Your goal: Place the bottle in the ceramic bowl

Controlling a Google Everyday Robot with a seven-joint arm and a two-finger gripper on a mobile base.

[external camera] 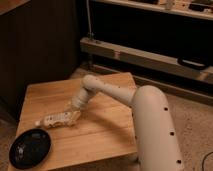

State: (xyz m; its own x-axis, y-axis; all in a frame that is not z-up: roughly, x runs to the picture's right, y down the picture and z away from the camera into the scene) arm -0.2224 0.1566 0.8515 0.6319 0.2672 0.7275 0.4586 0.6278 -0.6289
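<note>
Wooden table (107, 112): fills centre frame, top mostly bare. White arm (150, 115): comes in from 4 o'clock and reaches across the table top toward 9 o'clock, wrist angled down. Ceramic bowl (30, 148): glossy black, shallow, upright at the table's 7 o'clock corner, nothing in it. Gripper (72, 116): low over the table, left of centre, at the right-hand end of the bottle (54, 120). Fingers (76, 117): part open around that end of the bottle, but contact is hard to make out from this angle. The bottle: white, lying on its side on the table, cap pointing to 9 o'clock. It is outside the bowl, near it but apart; the bowl lies at 7 o'clock from it.
</note>
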